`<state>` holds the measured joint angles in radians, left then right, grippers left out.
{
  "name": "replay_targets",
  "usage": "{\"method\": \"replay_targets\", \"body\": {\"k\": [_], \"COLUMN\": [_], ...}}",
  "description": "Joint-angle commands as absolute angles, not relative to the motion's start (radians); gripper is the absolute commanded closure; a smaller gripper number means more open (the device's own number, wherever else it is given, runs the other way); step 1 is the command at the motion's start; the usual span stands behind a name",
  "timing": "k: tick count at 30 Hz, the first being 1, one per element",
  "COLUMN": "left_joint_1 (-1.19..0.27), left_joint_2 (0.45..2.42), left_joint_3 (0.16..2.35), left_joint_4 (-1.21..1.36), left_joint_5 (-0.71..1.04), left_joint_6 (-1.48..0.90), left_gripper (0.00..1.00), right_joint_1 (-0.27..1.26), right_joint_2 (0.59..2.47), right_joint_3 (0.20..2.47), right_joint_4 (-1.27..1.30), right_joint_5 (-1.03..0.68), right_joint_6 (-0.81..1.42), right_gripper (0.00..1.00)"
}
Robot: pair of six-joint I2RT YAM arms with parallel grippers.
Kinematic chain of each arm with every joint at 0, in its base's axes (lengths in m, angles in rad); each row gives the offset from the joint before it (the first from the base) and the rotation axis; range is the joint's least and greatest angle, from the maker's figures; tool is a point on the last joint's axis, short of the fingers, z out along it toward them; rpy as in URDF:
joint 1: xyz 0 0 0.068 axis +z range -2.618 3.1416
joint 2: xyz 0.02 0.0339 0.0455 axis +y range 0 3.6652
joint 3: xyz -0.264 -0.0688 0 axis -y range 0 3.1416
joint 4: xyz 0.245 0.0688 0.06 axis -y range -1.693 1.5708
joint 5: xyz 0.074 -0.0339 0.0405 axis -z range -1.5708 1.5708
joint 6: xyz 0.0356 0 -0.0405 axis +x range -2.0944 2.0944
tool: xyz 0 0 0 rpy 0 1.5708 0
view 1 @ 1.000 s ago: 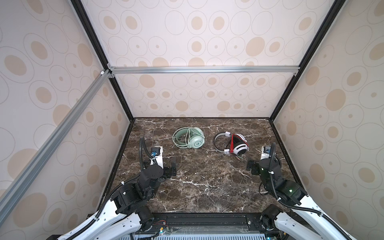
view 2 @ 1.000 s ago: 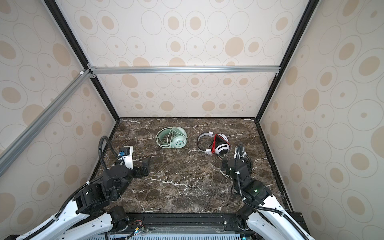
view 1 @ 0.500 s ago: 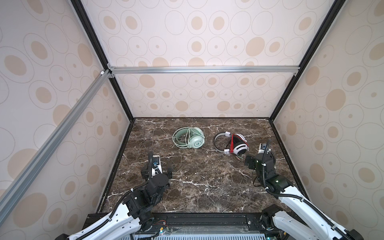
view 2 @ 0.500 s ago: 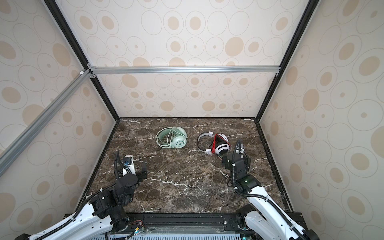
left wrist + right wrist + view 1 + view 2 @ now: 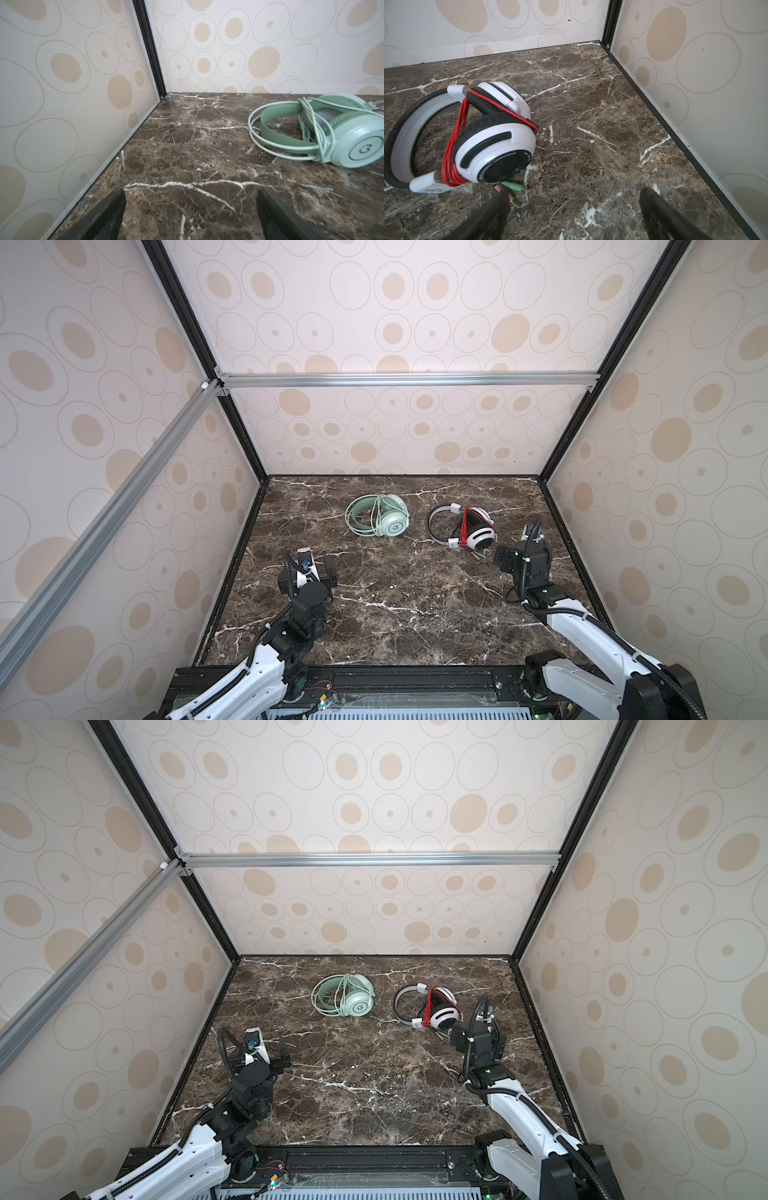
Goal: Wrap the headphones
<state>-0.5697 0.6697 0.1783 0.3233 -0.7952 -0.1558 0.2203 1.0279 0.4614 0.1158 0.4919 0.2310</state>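
Two pairs of headphones lie at the back of the marble table [image 5: 395,605]. The mint-green pair [image 5: 380,520] [image 5: 347,1000] [image 5: 332,133] has its pale cable looped over the headband and cups. Right of it lies the white-and-black pair [image 5: 465,529] [image 5: 432,1006] [image 5: 483,137], with red cable wound round one cup. Its green plug [image 5: 513,186] and pink plug [image 5: 500,189] lie loose on the table. My right gripper [image 5: 517,558] [image 5: 575,193] is open just in front of this pair, one finger beside the plugs. My left gripper [image 5: 311,572] [image 5: 192,192] is open over bare marble, well short of the green pair.
Patterned walls close the table on the left [image 5: 62,124], back [image 5: 395,439] and right [image 5: 695,83], with black frame posts [image 5: 149,47] in the back corners. An aluminium rail [image 5: 395,379] crosses high above the back edge.
The left arm has dropped lower and its gripper has turned toward the back left corner. The right gripper has stayed in about the same place, by the white-and-black headphones. Neither pair of headphones has moved.
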Motion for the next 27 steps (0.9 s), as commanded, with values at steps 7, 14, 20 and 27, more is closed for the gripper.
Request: {"method": "replay_targets", "body": {"k": [7,14,20,27], "left_joint_1": [-0.323,-0.263,-0.247,-0.195], "left_joint_2": [0.957,1.187,1.398,1.469], "left_joint_3": [0.131,0.121,0.180,0.184], "left_joint_4": [0.843,1.155,1.283,1.360], "left_joint_5": [-0.603,-0.556,-0.542,-0.457], "left_joint_6": [-0.022,-0.017,0.040,0.066], "left_gripper": [0.02,0.02,0.02,0.02], "right_joint_1": [0.176,0.161,0.157,0.155], "right_joint_2": [1.199,1.296,1.334,1.390], "right_joint_3": [0.477,0.505,0.502,0.466], "right_joint_4": [0.361,0.447,0.479,0.567], "right_joint_5": [0.361,0.234,0.243,0.289], "right_joint_6": [0.049,-0.016,-0.026,-0.007], "right_gripper": [0.00,0.00,0.00,0.00]}}
